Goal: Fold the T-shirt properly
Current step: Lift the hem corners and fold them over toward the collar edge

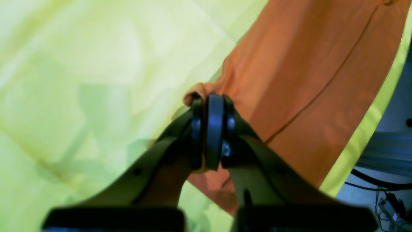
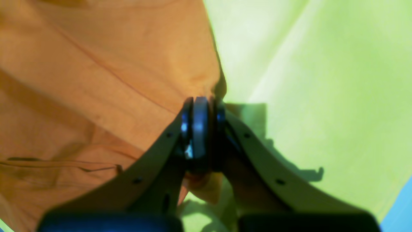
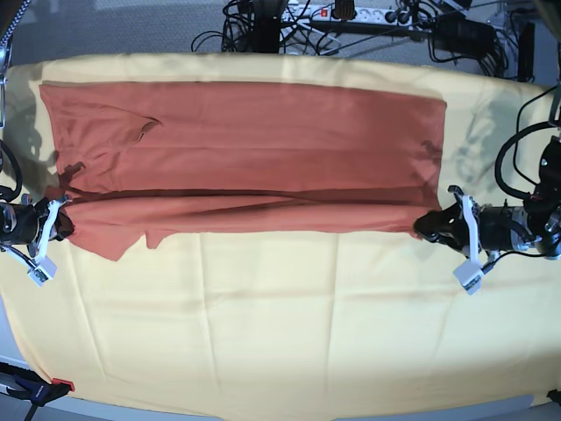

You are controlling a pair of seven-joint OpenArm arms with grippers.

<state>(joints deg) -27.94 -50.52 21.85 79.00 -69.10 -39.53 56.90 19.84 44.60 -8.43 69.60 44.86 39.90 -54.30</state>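
Mid-fold: left hand and right hand each pinch the rust-orange fabric T-shirt edge stretched between them; next, carry it evenly across.

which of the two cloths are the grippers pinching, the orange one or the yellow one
The rust-orange T-shirt. The left gripper and right gripper each clamp an end of its near edge; the larger pale yellow cloth just lies flat underneath.

We find the T-shirt spread across the far half of the cloth — left gripper at one end of its near edge, right gripper at the other.
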